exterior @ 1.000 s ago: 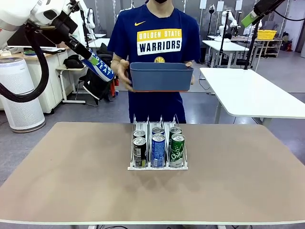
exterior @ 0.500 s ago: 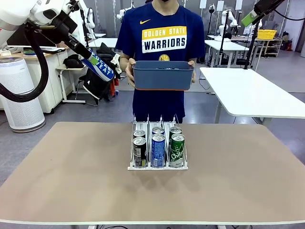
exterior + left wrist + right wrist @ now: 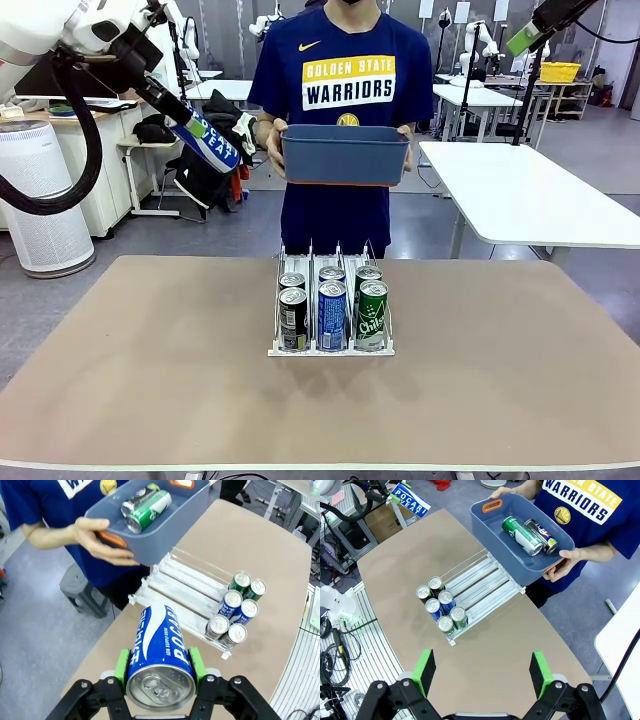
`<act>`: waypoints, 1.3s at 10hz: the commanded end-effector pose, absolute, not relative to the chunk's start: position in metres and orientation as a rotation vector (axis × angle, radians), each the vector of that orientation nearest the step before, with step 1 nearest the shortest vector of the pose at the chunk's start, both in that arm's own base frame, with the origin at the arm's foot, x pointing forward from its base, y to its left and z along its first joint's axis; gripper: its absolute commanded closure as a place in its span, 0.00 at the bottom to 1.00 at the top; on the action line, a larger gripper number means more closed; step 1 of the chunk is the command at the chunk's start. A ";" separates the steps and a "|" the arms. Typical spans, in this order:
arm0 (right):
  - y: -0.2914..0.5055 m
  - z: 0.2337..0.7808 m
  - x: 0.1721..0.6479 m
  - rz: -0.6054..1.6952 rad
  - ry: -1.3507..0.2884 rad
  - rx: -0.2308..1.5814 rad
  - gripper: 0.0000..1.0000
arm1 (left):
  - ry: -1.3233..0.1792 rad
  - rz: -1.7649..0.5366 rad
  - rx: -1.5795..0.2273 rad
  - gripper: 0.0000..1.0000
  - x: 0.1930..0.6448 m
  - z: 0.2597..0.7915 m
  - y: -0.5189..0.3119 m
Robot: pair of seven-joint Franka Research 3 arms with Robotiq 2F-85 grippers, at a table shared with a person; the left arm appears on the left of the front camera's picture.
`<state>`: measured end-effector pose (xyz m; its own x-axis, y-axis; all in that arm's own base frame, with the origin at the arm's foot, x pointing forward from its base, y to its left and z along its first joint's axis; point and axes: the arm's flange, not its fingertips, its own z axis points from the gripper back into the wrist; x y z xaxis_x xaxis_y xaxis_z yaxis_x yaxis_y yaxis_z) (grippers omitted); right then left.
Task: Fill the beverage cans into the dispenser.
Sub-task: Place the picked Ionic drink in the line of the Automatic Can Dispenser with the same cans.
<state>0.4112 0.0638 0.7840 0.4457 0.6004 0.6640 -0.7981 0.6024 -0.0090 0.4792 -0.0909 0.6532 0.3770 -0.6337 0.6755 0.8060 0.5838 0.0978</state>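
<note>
Clamping a blue white-lettered drink can (image 3: 156, 640), the left gripper (image 3: 159, 664) sits well above the clear-and-white three-lane rack (image 3: 185, 580) — six cans (image 3: 331, 300) loaded, two more cans (image 3: 530, 535) in the person's blue-grey plastic bin (image 3: 345, 160) — right gripper (image 3: 482, 670) gapes empty.

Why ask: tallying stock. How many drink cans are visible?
9: six slim metal cans in the clear-and-white rack, one blue can in the left hand, two in the blue-grey plastic bin; more may hide.
</note>
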 end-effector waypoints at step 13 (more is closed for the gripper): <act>0.064 0.784 0.409 0.884 -0.679 0.333 0.00 | -0.415 -0.796 -0.203 0.43 0.425 0.598 -0.208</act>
<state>0.4111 0.0639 0.7842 0.4452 0.6004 0.6642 -0.7983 0.6022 -0.0093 0.4180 -0.1965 0.5936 0.5631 -0.6783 0.4720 0.7798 0.6251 -0.0321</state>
